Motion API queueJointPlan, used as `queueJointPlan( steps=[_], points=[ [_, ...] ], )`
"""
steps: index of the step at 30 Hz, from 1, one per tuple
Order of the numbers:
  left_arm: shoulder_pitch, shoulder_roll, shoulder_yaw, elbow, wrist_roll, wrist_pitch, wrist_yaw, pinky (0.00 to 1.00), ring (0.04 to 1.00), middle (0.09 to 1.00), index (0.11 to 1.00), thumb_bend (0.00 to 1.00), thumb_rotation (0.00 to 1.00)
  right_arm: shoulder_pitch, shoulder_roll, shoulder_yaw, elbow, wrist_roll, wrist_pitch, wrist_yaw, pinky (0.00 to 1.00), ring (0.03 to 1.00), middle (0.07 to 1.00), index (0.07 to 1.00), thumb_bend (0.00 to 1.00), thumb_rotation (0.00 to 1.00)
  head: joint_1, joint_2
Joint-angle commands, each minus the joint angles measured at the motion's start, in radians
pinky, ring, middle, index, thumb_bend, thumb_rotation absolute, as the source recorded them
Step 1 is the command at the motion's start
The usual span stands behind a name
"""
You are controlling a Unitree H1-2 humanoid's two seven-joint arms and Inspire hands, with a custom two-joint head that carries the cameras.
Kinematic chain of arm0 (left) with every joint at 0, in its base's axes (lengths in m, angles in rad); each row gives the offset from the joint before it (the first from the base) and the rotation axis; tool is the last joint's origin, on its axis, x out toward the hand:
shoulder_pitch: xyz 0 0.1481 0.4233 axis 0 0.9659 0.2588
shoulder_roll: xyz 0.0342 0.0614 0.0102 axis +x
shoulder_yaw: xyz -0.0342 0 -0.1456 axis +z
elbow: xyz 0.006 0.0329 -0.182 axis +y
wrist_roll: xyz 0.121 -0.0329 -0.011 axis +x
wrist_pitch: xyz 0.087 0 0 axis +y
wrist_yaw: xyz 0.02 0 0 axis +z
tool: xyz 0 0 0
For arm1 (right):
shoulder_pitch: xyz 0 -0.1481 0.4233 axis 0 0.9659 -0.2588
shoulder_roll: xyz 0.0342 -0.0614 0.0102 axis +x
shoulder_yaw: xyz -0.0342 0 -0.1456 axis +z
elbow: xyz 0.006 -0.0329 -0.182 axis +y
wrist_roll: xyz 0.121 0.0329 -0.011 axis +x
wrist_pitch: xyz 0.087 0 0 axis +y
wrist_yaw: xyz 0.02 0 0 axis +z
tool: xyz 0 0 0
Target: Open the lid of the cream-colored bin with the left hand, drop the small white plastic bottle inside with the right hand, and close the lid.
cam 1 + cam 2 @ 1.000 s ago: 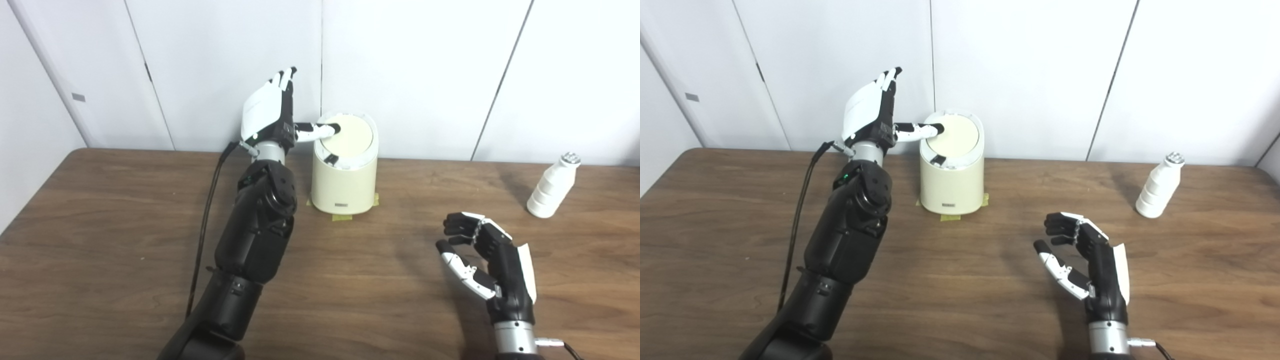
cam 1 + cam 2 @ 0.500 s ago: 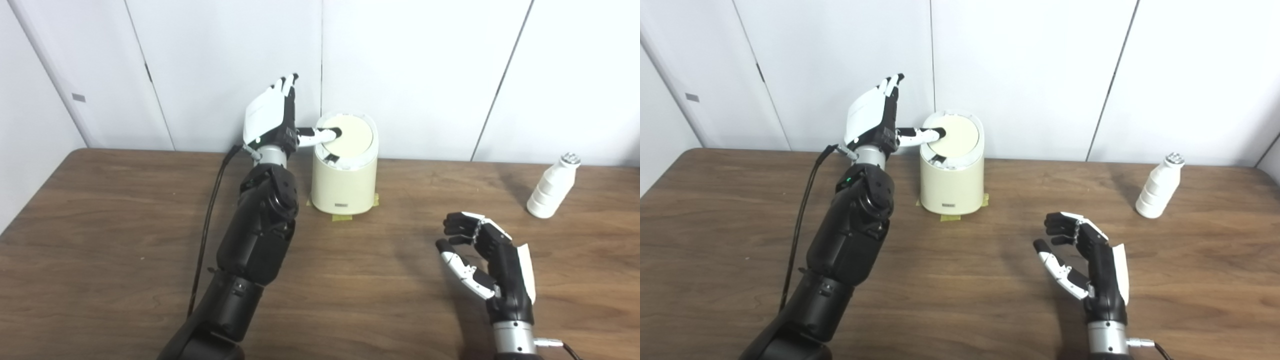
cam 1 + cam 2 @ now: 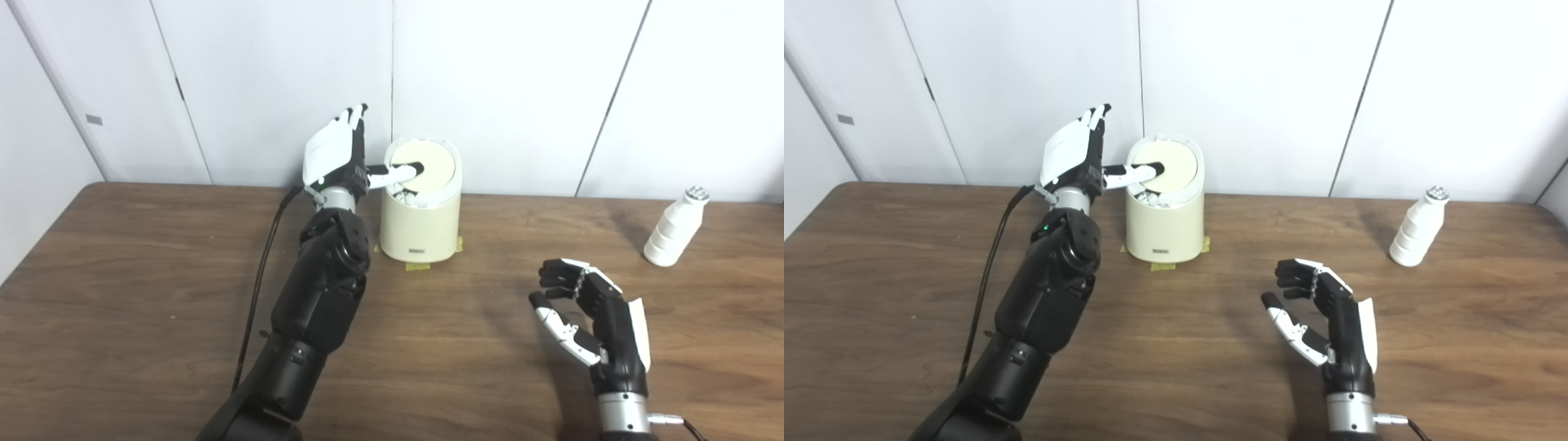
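The cream-colored bin stands at the back of the table by the wall. Its round lid is tilted, its near edge lifted, and white items show in the gap beneath. My left hand is open beside the bin's left side, fingers pointing up, with its thumb resting on the lid. The small white plastic bottle stands upright at the far right of the table. My right hand hovers open with curled fingers over the table, well left of the bottle and holding nothing.
Yellow tape marks the bin's base. A black cable runs along my left arm to the table. White wall panels stand close behind the bin. The brown table stretches wide on both sides.
My left hand has sunk a little and its thumb has pushed the lid, which now tilts and shows a gap at its near edge. The right hand has barely moved.
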Motion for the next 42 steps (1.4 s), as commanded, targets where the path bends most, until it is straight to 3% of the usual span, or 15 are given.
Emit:
queueJointPlan(
  steps=[1, 15, 21, 26, 30, 42],
  points=[
    [-0.066, 0.002, -0.009, -0.007, 0.001, -0.004, 0.035, 1.0, 1.0, 1.0, 1.0, 0.87, 0.45, -0.014, 0.006, 0.006, -0.024, -0.008, -0.029, -0.01, 0.54, 0.609, 0.621, 0.621, 0.26, 0.28, -0.002, 0.001],
    [-0.079, 0.001, -0.032, 0.063, -0.013, -0.004, 0.076, 1.0, 1.0, 1.0, 1.0, 0.89, 0.42, -0.006, 0.022, 0.013, -0.04, -0.028, -0.025, -0.022, 0.53, 0.604, 0.619, 0.619, 0.25, 0.26, -0.024, 0.004],
    [-0.096, 0.021, -0.067, 0.084, 0.058, -0.002, 0.07, 1.0, 1.0, 1.0, 1.0, 0.93, 0.3, -0.006, 0.03, 0.014, -0.048, -0.039, -0.01, -0.026, 0.53, 0.604, 0.617, 0.616, 0.25, 0.22, -0.024, 0.003],
    [-0.11, 0.065, -0.149, 0.086, 0.19, -0.002, 0.08, 1.0, 1.0, 1.0, 1.0, 1.0, 0.12, -0.009, 0.031, 0.015, -0.04, -0.037, -0.021, -0.028, 0.53, 0.601, 0.616, 0.616, 0.25, 0.23, -0.02, 0.001],
    [-0.11, 0.096, -0.196, 0.061, 0.244, -0.002, 0.057, 1.0, 1.0, 1.0, 1.0, 1.0, 0.07, -0.007, 0.033, 0.018, -0.045, -0.045, -0.014, -0.028, 0.53, 0.6, 0.615, 0.616, 0.25, 0.22, -0.02, 0.001],
    [-0.095, 0.091, -0.187, 0.007, 0.276, -0.002, -0.014, 1.0, 1.0, 1.0, 0.995, 1.0, 0.12, -0.008, 0.031, 0.017, -0.048, -0.039, -0.011, -0.023, 0.53, 0.605, 0.618, 0.619, 0.25, 0.24, -0.017, 0.006]
  ],
)
